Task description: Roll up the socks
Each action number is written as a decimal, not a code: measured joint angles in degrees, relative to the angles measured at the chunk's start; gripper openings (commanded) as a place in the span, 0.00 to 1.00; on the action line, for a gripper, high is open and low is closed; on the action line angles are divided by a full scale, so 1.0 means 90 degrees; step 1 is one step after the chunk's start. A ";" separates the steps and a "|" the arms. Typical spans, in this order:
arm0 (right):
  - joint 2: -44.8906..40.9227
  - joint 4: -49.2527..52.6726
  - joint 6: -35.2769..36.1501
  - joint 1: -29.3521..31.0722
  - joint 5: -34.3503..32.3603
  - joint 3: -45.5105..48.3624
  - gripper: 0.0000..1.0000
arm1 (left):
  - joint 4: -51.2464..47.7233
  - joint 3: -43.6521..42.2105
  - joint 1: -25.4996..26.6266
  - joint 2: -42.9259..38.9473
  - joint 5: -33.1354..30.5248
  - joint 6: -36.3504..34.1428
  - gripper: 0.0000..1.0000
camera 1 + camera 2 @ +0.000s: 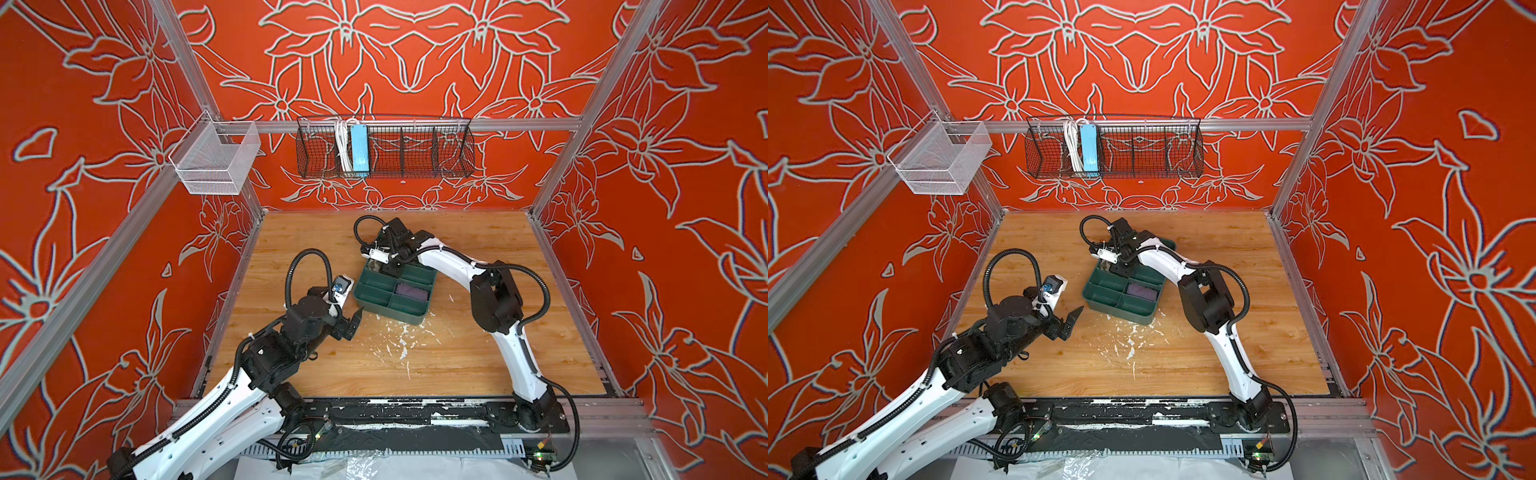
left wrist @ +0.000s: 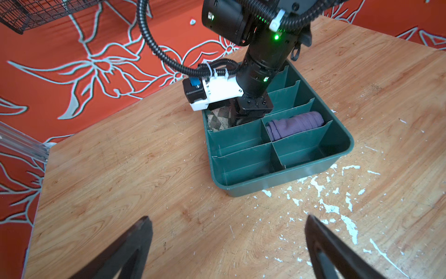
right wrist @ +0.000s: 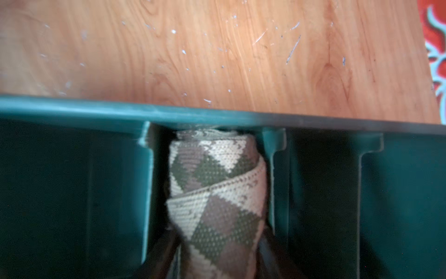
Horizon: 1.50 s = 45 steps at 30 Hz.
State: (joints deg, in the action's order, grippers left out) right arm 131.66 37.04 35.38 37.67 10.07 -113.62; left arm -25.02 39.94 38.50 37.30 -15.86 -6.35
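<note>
Low in the right wrist view, my right gripper flanks the rolled sock, whether gripping I cannot tell; pulling out could snag and unroll it.

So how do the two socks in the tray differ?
The argyle sock is beige with dark diamonds, the purple sock plain purple. The right gripper has jaws flanking the argyle sock; the purple sock lies untouched. Both are rolled, in separate compartments of the green tray.
</note>
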 measured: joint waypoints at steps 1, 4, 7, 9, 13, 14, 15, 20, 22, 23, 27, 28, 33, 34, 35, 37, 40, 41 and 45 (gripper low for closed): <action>-0.0002 0.0053 0.0010 -0.0002 0.0056 -0.0032 0.55 | -0.0029 0.0012 0.0000 0.0000 -0.0007 0.0005 0.98; -0.0002 0.0199 0.0019 -0.0012 0.0175 -0.0163 0.57 | -0.0119 0.0068 -0.0017 -0.0002 -0.0051 0.0024 0.97; -0.0005 0.0369 0.0024 -0.0012 0.0270 -0.0359 0.57 | -0.0197 0.0160 -0.0027 -0.0002 -0.0100 0.0029 0.97; -0.0075 0.0444 0.0032 -0.0012 0.0340 -0.0442 0.57 | -0.0209 0.0216 -0.0029 -0.0002 -0.0141 0.0036 0.97; -0.0590 0.0481 -0.0061 -0.0046 0.0440 -0.0420 0.58 | -0.0206 0.0323 -0.0073 0.0044 -0.0250 0.0046 0.97; -0.0801 0.0425 -0.0121 -0.0053 0.0435 -0.0364 0.57 | -0.0206 0.0362 -0.0117 0.0073 -0.0260 0.0049 0.97; -0.1173 0.0260 -0.0209 -0.0078 0.0432 -0.0175 0.58 | -0.0194 0.0423 -0.0204 0.0126 -0.0250 0.0068 0.97; -0.3827 -0.1350 -0.0848 -0.0389 -0.0019 0.1880 0.61 | 0.0073 0.0719 -0.1192 0.0469 0.0056 0.0376 0.97; -0.5134 -0.2305 -0.1137 -0.0580 -0.0483 0.3164 0.63 | 0.0321 0.0743 -0.1838 0.0675 0.0233 0.0597 0.97; -0.5651 -0.2722 -0.1229 -0.0665 -0.0758 0.3716 0.63 | 0.0430 0.0736 -0.2074 0.0775 0.0245 0.0682 0.97; -0.7325 -0.4029 -0.1826 -0.1156 -0.2018 0.5935 0.63 | 0.1044 0.0500 -0.2907 0.1307 0.0153 0.1149 0.97; -0.7606 -0.4187 -0.2047 -0.1277 -0.2441 0.6424 0.63 | 0.1192 0.0352 -0.3082 0.1421 0.0056 0.1260 0.97; -0.8859 -0.4507 -0.3016 -0.1659 -0.4527 0.8692 0.64 | 0.2210 -0.0950 -0.3745 0.1717 -0.0362 0.1547 0.97; -0.9129 -0.4614 -0.3167 -0.1666 -0.4789 0.9117 0.64 | 0.2339 -0.1197 -0.3832 0.1802 -0.0427 0.1591 0.97; -0.9321 -0.4694 -0.3254 -0.1673 -0.4991 0.9435 0.64 | 0.2480 -0.1421 -0.3900 0.1902 -0.0474 0.1625 0.98; -0.9702 -0.4981 -0.3441 -0.1676 -0.5311 1.0139 0.64 | 0.2761 -0.1763 -0.3959 0.2198 -0.0534 0.1717 0.97; -0.9836 -0.5569 -0.3543 -0.1683 -0.5520 1.0899 0.64 | 0.3208 -0.1955 -0.3959 0.2696 -0.0466 0.1715 0.97; -0.9765 -0.5809 -0.3553 -0.1693 -0.5537 1.1111 0.64 | 0.3366 -0.1965 -0.3959 0.2856 -0.0425 0.1705 0.97; -0.8918 -0.6810 -0.3492 -0.1846 -0.5452 1.1417 0.65 | 0.4235 -0.1943 -0.3963 0.3383 -0.0104 0.1428 0.97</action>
State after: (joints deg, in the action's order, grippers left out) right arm 51.40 -24.25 3.95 21.06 -39.00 -10.87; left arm 13.10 22.46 2.83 67.75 -16.80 6.50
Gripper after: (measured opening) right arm 0.644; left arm 0.975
